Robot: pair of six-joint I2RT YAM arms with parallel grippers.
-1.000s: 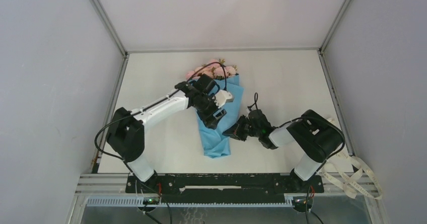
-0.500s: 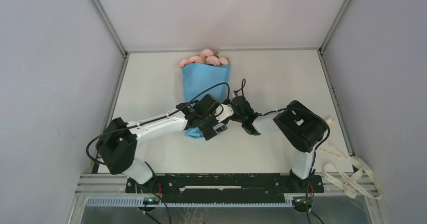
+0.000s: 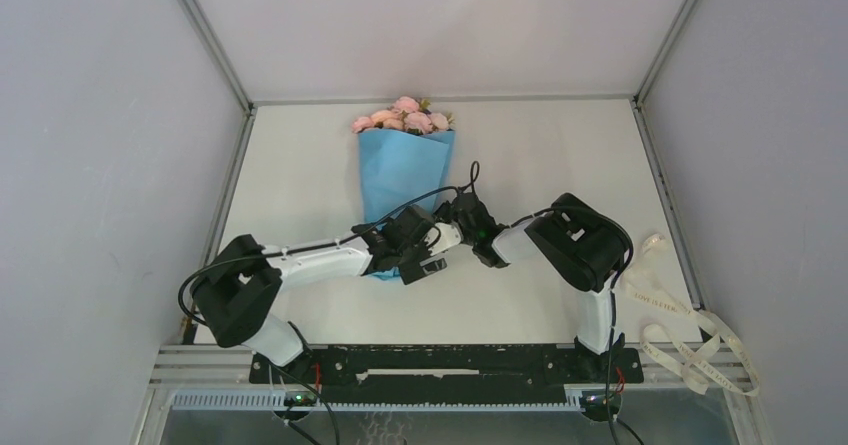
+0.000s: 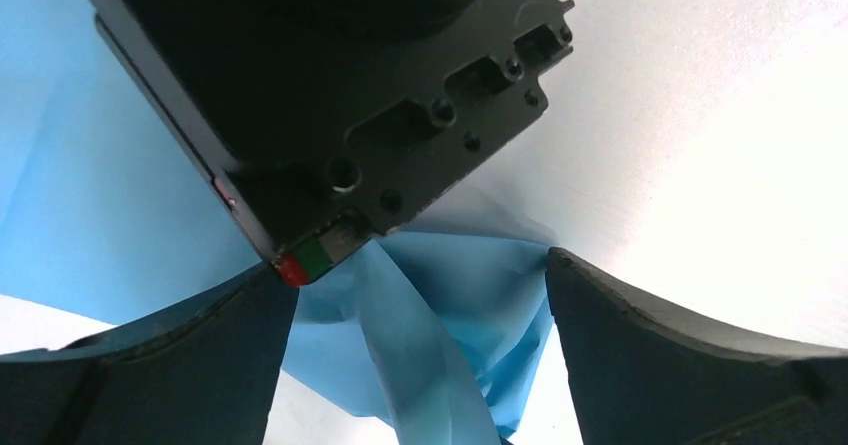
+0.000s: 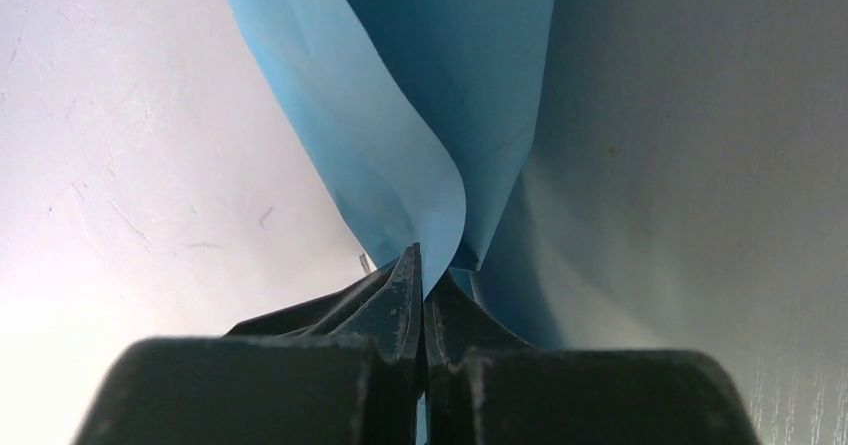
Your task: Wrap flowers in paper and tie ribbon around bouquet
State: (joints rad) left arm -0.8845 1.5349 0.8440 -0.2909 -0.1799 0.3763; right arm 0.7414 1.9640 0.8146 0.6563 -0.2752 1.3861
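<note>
The bouquet [image 3: 404,170] lies on the table with its wide end away from me, and the pink flowers [image 3: 402,120] show at that end. Its light-blue paper [image 3: 392,190] narrows toward me. My left gripper [image 3: 430,255] stands open over the cone's narrow end; in the left wrist view its fingers [image 4: 150,365] straddle folds of the paper [image 4: 440,335] without touching them. My right gripper [image 5: 422,270] is shut on a curled edge of the paper [image 5: 400,125], right beside the left one [image 3: 455,215]. The cream ribbon [image 3: 690,330] lies partly off the table's right edge.
Grey walls and metal rails [image 3: 660,175] close in the white table [image 3: 560,155] on three sides. The black body of the right gripper [image 4: 330,95] fills the upper part of the left wrist view, very near the left fingers.
The bouquet has shifted left and away from me. My left gripper let go of it, opened and came down to its narrow end. The right gripper moved left onto the paper edge.
</note>
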